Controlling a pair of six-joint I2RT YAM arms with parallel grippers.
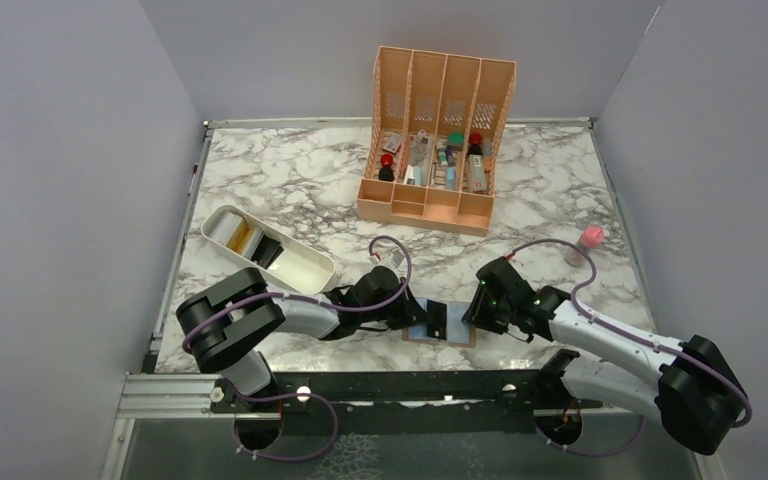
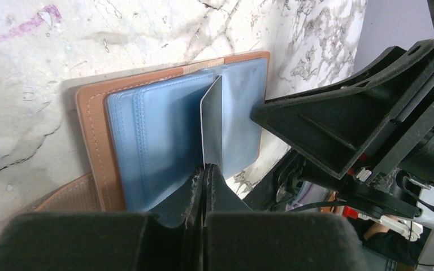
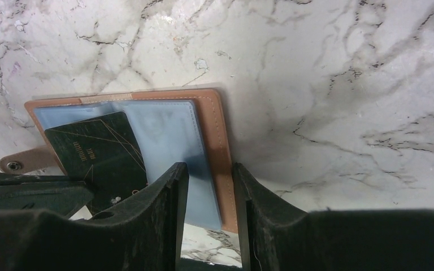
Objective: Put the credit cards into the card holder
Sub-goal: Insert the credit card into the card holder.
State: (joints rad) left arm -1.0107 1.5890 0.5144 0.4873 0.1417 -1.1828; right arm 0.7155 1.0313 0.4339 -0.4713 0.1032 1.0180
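The card holder (image 2: 147, 135) lies spread open, blue side up, on the desk (image 2: 118, 34), between the two tools. The left tool (image 2: 204, 169) is pinched tight on a credit card (image 2: 212, 124), held on edge with its far end at the blue lining, apparently to slide it in. The right tool (image 3: 210, 175) stands narrowly parted over the holder's right border, probably to steady it against that push.

Left gripper (image 2: 204, 175) w/ upright card (image 2: 212, 124) & right gripper (image 3: 210, 175) hem card holder (image 3: 164, 124) at near edge; marble top (image 1: 290, 190) free behind. Organizer (image 1: 420, 215) blocks rear centre, tray (image 1: 310, 262) left, bottle (image 1: 588, 243) far right.
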